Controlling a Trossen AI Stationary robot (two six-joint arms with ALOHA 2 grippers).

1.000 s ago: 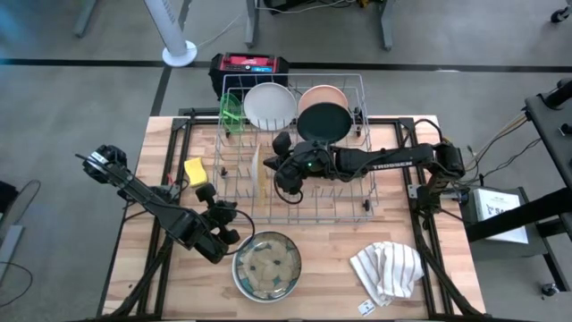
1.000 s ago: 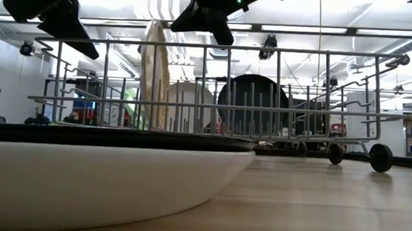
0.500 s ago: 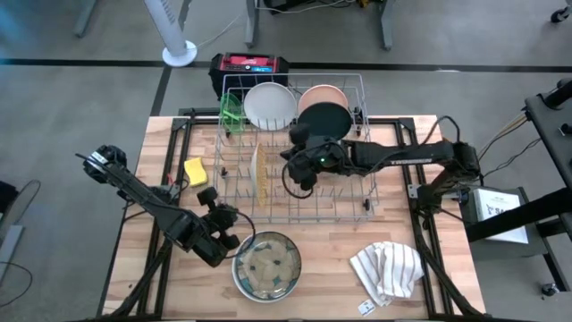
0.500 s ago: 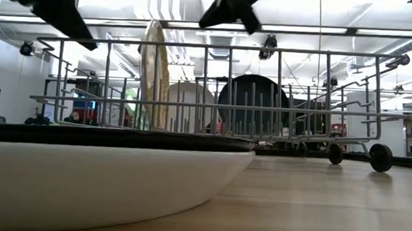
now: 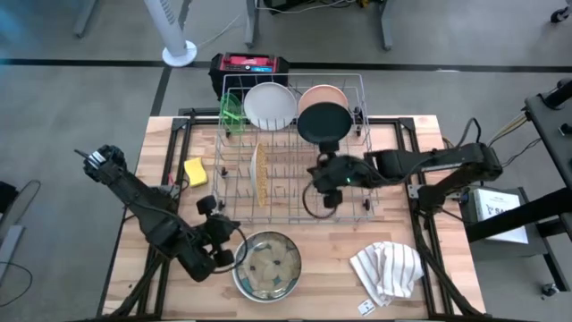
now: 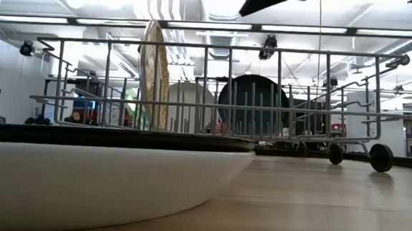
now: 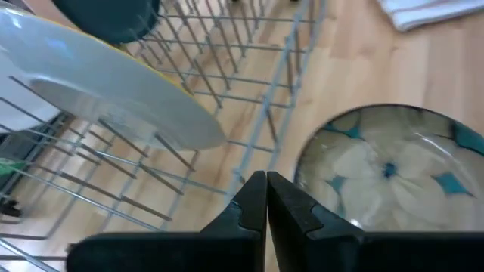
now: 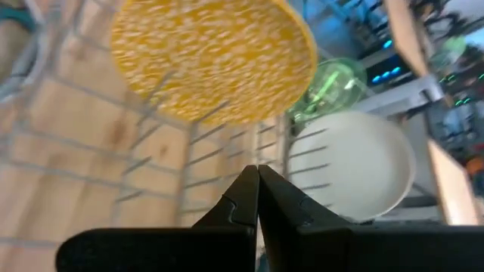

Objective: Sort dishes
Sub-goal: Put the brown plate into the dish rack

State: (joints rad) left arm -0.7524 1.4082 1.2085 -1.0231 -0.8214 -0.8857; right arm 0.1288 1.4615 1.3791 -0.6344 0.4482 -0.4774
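Note:
A wire dish rack (image 5: 295,156) holds the dishes. The lime-green one (image 5: 231,112), a white plate (image 5: 270,105), a peach one (image 5: 326,93) and a black one (image 5: 323,123) stand at its far end. A speckled tan plate (image 5: 259,174) stands on edge between the tines at mid-rack. A larger white plate with a flower pattern (image 5: 266,266) lies flat on the table in front of the rack. My left gripper (image 5: 228,241) hangs shut beside that plate's left rim, above the table. My right gripper (image 5: 320,179) hangs shut above the rack's right half, clear of the speckled plate (image 8: 212,60).
A yellow sponge (image 5: 195,170) lies left of the rack. A crumpled striped towel (image 5: 386,270) lies at the near right. A red-and-black box (image 5: 250,64) stands behind the rack. The rack's upright tines (image 7: 249,113) stand between the left gripper and the racked dishes.
My right gripper has drawn back from the speckled plate toward the table's right edge, rising and rolling at the wrist, fingers still shut. My left gripper has risen and swung a little toward the near edge, beside the large plate. The speckled plate has tilted a little in the rack; the other dishes have stayed in place.

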